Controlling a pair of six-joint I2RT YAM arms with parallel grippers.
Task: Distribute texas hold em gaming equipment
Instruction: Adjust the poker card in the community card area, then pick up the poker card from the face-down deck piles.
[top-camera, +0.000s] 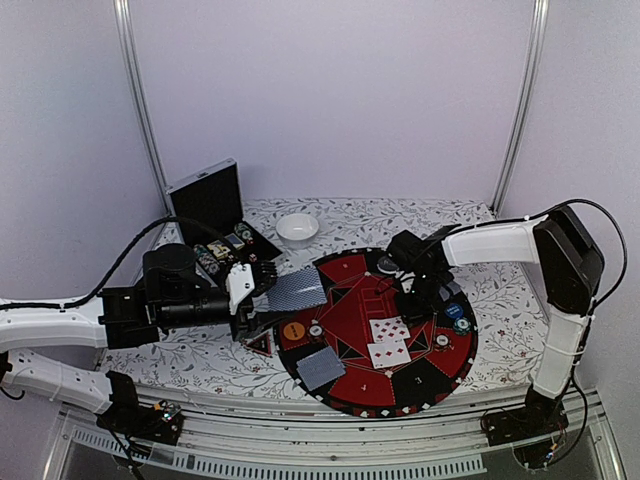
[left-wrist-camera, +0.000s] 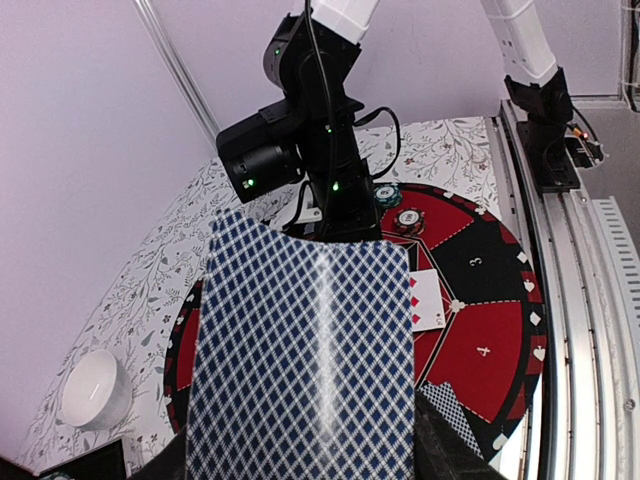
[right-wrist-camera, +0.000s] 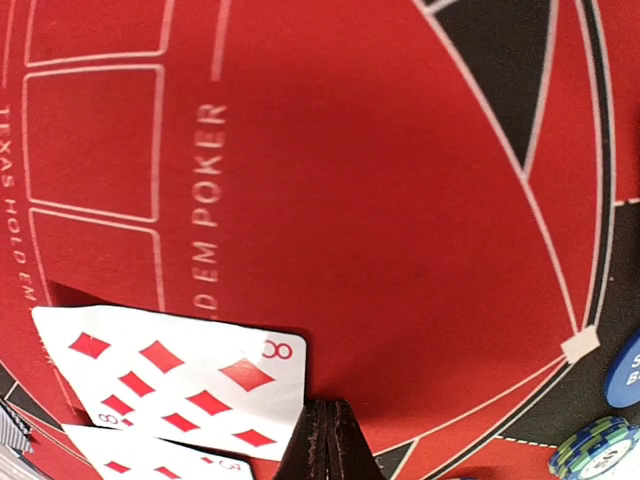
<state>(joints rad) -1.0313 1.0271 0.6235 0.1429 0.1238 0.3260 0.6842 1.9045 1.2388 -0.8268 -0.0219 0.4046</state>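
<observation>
My left gripper (top-camera: 258, 296) is part shut on a playing card with a blue-checked back (top-camera: 298, 290), holding it flat over the left rim of the round felt mat (top-camera: 420, 385); that card fills the left wrist view (left-wrist-camera: 305, 350). My right gripper (top-camera: 413, 300) is shut and empty, its tip (right-wrist-camera: 328, 438) on the red felt just right of a face-up eight of diamonds (right-wrist-camera: 175, 380). A second face-up diamond card (top-camera: 388, 353) lies beside it. A face-down card (top-camera: 320, 368), an orange button (top-camera: 293, 330), a blue button (top-camera: 455, 311) and striped chips (top-camera: 461, 325) lie on the mat.
An open silver case (top-camera: 212, 205) with chips inside stands at the back left. A white bowl (top-camera: 297, 228) sits behind the mat. The right arm (left-wrist-camera: 300, 150) reaches over the mat's far side. Metal rails run along the near edge (top-camera: 330, 440).
</observation>
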